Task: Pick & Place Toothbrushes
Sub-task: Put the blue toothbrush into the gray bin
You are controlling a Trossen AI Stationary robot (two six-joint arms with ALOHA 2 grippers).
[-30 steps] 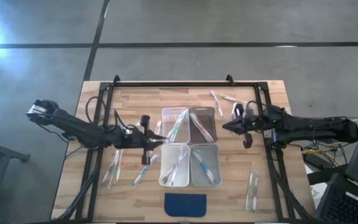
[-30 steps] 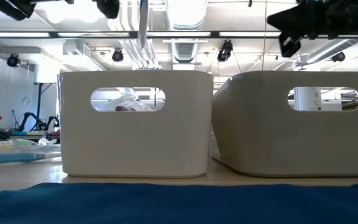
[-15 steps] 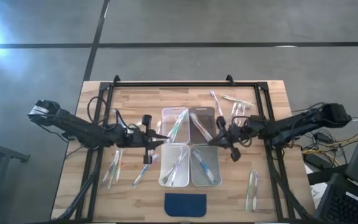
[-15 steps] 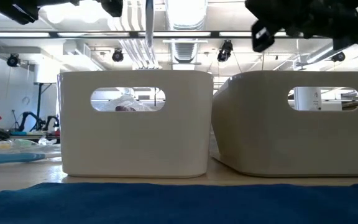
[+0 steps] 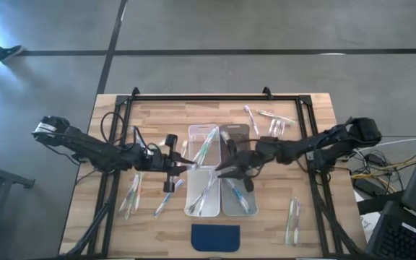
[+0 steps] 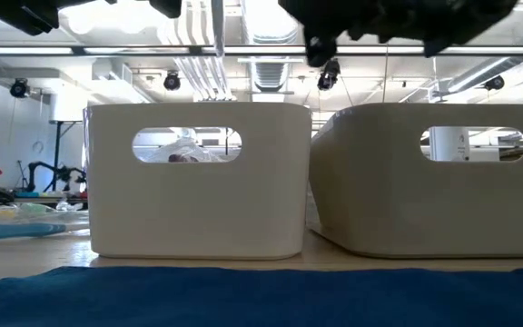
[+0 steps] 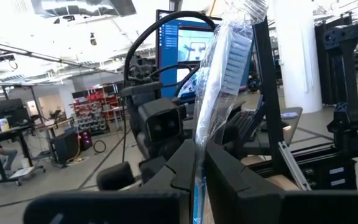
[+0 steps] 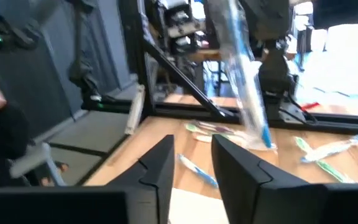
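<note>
- High view: four clear bins point(image 5: 202, 134) are seen clustered at the middle of the bench point(image 5: 114, 231), with loose toothbrushes point(image 5: 131, 193) scattered on the wood to both sides and several already lying in the bins.
- The left gripper point(image 5: 182, 164) is held at the left edge of the bin cluster. In the left wrist view, its fingers point(image 7: 229, 174) are seen closed on a wrapped toothbrush with blue bristles point(image 7: 219, 68), whose long axis runs straight out from between them.
- The right gripper point(image 5: 230, 167) is stretched across over the junction of the right-hand bins. In the right wrist view, its fingers point(image 8: 244, 171) stand slightly apart; a wrapped toothbrush with a blue tip point(image 8: 244, 93) appears ahead of them, not yet between them.
- The coming move is judged to turn on the right gripper closing on the held toothbrush before the left lets go: the left fingers sit just beside the left bins, and the right gripper is coming towards them.
- A dark blue pad point(image 5: 216, 237) lies at the bench's near edge.
</note>
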